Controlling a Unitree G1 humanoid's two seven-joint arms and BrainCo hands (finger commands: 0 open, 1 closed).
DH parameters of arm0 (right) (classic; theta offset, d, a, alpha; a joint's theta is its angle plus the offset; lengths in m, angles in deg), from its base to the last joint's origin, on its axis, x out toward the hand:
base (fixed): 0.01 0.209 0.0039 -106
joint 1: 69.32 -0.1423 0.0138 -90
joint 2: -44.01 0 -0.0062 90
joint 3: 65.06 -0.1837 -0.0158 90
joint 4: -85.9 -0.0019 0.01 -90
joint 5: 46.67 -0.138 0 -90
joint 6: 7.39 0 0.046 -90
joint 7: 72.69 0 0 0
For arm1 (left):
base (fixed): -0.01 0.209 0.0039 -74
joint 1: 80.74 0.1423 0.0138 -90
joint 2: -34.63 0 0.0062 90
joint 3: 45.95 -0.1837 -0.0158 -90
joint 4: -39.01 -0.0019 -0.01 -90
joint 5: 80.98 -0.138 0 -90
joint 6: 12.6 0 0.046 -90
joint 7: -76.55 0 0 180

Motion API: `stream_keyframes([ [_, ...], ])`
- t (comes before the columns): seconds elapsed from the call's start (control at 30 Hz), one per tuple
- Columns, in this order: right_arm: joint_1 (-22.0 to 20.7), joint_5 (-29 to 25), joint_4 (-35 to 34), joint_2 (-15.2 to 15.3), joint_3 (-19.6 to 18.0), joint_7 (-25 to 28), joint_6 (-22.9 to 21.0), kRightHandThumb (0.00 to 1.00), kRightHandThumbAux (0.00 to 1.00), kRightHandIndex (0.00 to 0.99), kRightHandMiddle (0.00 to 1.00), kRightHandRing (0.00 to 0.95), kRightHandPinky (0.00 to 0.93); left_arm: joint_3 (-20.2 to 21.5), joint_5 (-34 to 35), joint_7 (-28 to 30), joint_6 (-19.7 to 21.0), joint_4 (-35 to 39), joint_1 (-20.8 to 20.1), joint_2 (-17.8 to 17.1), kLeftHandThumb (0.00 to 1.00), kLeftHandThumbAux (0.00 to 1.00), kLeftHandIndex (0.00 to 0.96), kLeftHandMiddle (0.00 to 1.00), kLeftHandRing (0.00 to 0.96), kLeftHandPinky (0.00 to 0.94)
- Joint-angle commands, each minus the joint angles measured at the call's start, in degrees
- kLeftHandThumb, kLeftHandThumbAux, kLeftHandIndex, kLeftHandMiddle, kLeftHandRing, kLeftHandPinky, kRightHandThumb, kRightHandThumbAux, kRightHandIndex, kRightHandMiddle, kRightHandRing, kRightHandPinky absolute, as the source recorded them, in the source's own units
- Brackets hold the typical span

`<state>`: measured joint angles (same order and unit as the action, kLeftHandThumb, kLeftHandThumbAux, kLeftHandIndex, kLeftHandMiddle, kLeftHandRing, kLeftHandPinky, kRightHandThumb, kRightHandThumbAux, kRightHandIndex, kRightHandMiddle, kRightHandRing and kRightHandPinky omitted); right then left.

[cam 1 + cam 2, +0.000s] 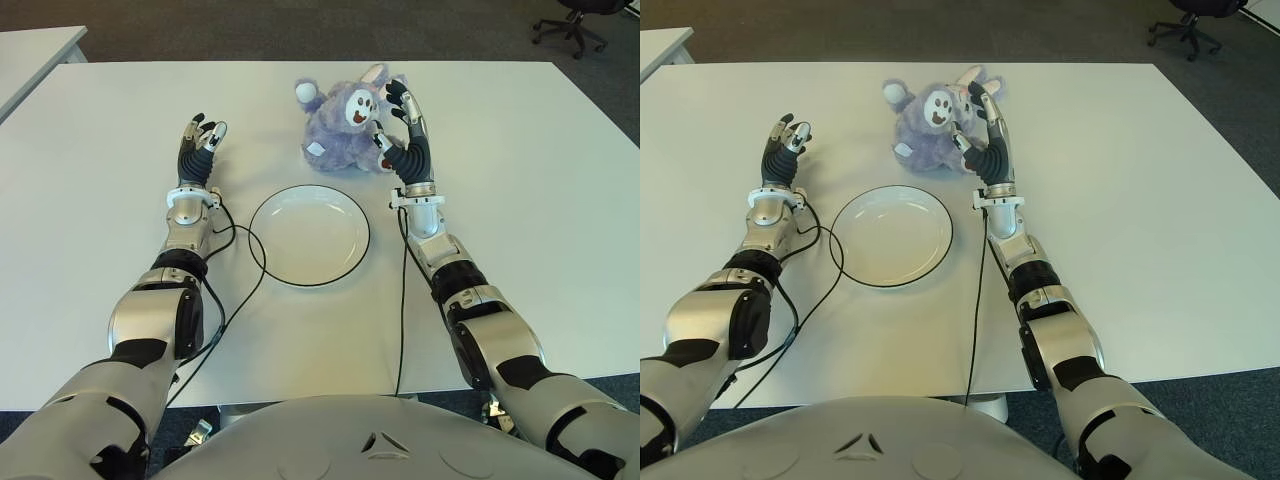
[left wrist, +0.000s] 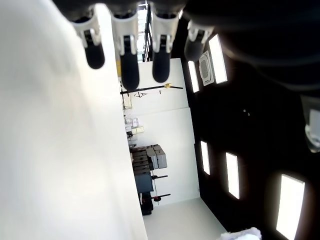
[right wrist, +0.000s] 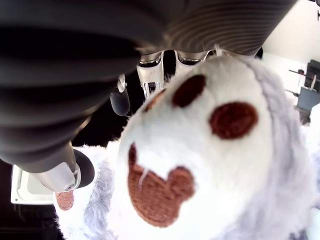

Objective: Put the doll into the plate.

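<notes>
A purple plush doll (image 1: 340, 125) with a white face sits on the white table (image 1: 520, 200), just beyond the white plate (image 1: 310, 235) with a dark rim. My right hand (image 1: 390, 115) stands upright against the doll's right side, its fingers extended along the plush and its thumb by the doll's lower edge, not closed around it. In the right wrist view the doll's face (image 3: 200, 150) fills the picture, with fingertips (image 3: 120, 100) beside it. My left hand (image 1: 203, 135) is to the left of the plate, fingers (image 2: 125, 55) relaxed and holding nothing.
Black cables (image 1: 245, 270) trail from both wrists across the table, one curving past the plate's left rim. A second table (image 1: 30, 50) stands at the far left and an office chair (image 1: 575, 25) at the back right.
</notes>
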<state>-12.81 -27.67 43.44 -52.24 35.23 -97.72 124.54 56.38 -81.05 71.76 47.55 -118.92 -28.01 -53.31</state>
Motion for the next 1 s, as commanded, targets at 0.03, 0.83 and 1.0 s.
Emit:
stream_keyframes([
  [0.03, 25.23, 1.98, 11.83, -1.6, 2.99, -0.65, 0.17, 0.533, 0.521, 0.089, 0.155, 0.143, 0.159, -0.8, -0.34, -0.29, 3.78, -3.81, 5.69, 2.56, 0.0, 0.386, 0.0, 0.164, 0.191, 0.12],
  [0.83, 27.15, 2.68, 13.67, -1.94, 4.98, 1.45, 0.04, 0.508, 0.503, 0.09, 0.156, 0.168, 0.204, -0.79, -0.33, -0.4, 3.26, -3.61, 5.57, 2.66, 0.0, 0.366, 0.0, 0.159, 0.202, 0.112],
  [1.0, 26.65, 3.1, 14.81, -2.24, 5.37, 1.8, -0.5, 0.484, 0.499, 0.092, 0.164, 0.176, 0.205, -0.7, -0.15, 0.05, 3.43, -3.57, 5.38, 2.61, 0.0, 0.36, 0.0, 0.159, 0.217, 0.181],
])
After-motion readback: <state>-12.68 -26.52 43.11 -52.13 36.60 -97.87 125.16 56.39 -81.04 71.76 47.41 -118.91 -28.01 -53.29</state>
